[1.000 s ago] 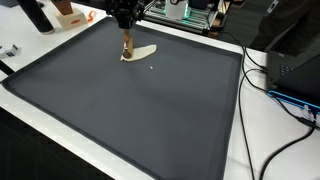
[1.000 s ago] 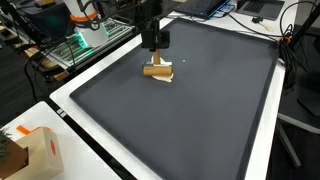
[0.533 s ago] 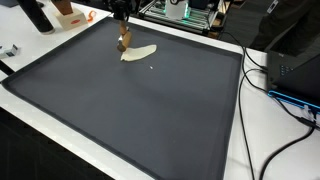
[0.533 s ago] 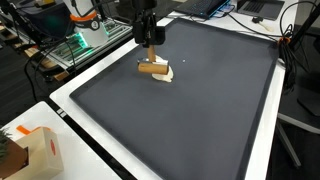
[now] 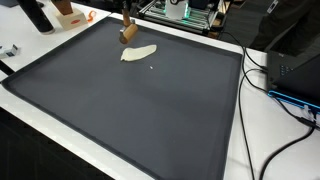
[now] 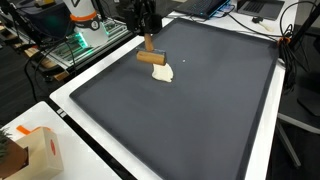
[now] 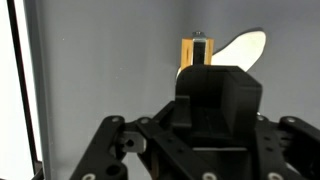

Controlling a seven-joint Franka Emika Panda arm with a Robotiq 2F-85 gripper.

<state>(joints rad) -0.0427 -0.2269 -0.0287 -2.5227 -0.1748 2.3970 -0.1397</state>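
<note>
A small brown wooden piece (image 5: 127, 31) hangs in the air over the far part of the black mat (image 5: 130, 110). My gripper (image 6: 147, 38) is shut on it from above; in an exterior view only the piece (image 6: 151, 57) and the finger ends show below the dark gripper body. A flat cream-coloured piece (image 5: 140, 54) lies on the mat just beneath and beside it, apart from it (image 6: 163, 73). In the wrist view the wooden piece (image 7: 197, 50) sits ahead of the gripper (image 7: 200, 68), with the cream piece (image 7: 245, 45) behind it.
The mat lies on a white table (image 5: 240, 140). An orange and white object (image 5: 70, 15) and a black item (image 5: 35, 16) stand at the far edge. Cables (image 5: 290, 100) trail at one side. A cardboard box (image 6: 35, 150) and electronics (image 6: 80, 45) sit beside the table.
The gripper has risen from the mat, taking the wooden piece up with it. The cream piece stayed where it lay.
</note>
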